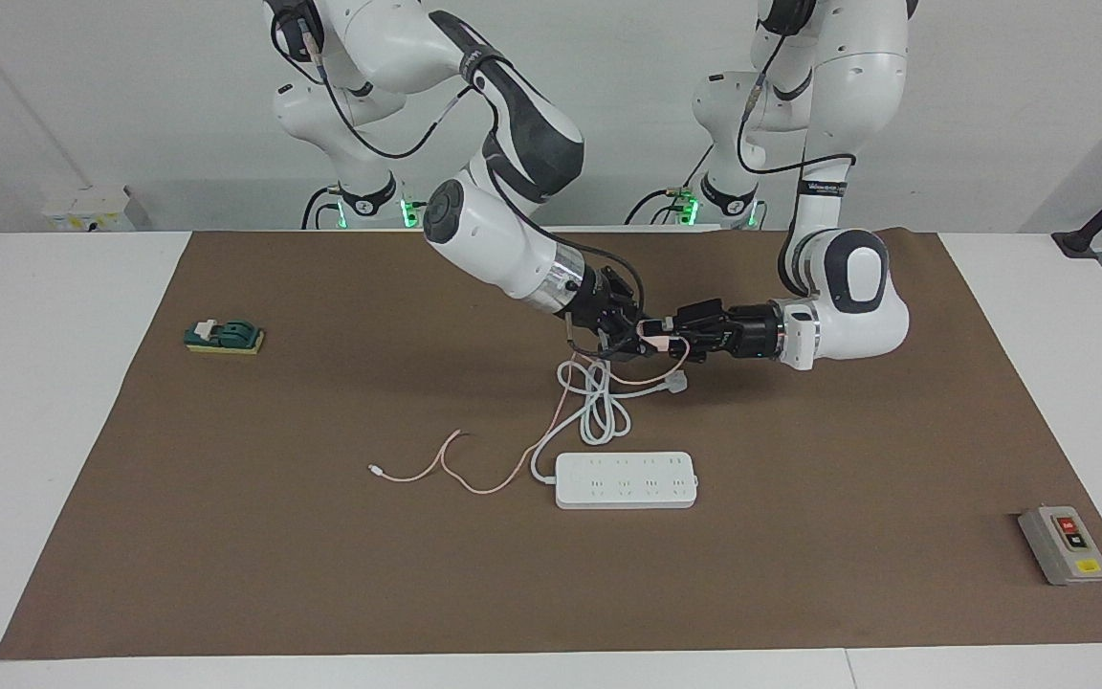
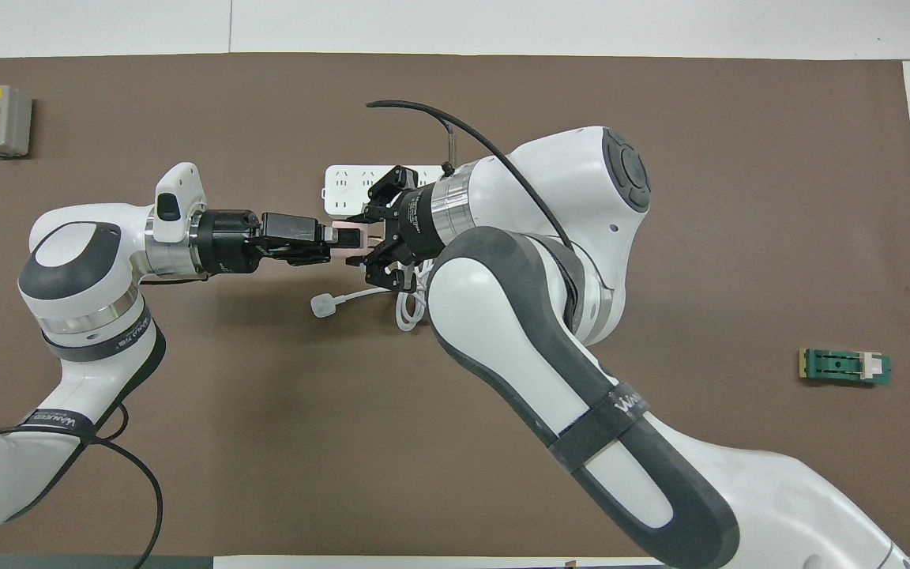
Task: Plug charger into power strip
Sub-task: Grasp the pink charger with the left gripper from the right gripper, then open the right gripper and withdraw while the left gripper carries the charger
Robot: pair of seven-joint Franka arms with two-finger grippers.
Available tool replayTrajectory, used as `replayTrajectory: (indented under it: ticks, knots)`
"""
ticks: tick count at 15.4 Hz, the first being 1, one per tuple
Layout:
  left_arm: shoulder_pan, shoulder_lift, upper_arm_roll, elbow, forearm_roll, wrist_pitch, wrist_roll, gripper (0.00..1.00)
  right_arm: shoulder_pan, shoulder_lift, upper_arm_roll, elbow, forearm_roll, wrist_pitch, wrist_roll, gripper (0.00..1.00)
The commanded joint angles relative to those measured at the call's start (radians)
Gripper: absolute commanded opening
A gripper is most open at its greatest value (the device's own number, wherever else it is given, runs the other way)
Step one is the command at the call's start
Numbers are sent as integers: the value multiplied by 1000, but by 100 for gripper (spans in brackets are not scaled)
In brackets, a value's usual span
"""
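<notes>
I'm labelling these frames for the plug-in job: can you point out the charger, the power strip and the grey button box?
charger (image 1: 650,330), facing view, on its pink body between the two grippers.
power strip (image 1: 626,479), facing view, middle of its top face.
grey button box (image 2: 0,120), overhead view, on its top face.

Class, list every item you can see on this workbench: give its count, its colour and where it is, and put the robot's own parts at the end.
charger: one, pale pink, in the air between the two grippers, thin pink cable trailing to the mat
power strip: one, white, mid-mat, farther from the robots than the grippers
three-pin plug: one, white, on the mat under the grippers, with a coiled cord
button box: one, grey, at the left arm's end
switch block: one, green, at the right arm's end
mat: one, brown, covering the table
left gripper: shut on the charger
right gripper: shut on the charger
</notes>
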Motion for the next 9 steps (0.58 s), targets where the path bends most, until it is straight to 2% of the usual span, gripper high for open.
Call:
replayTrajectory:
  ticks: [1, 4, 9]
  knots:
    - [2, -27, 8, -1, 66, 18, -25, 14, 1, 7, -5, 19, 16, 2, 13, 99]
    - [16, -38, 8, 4, 92, 13, -28, 14, -2, 7, -5, 19, 19, 6, 38, 100]
    - [49, -72, 13, 103, 313, 48, -31, 14, -40, -10, -16, 21, 9, -9, 38, 100]
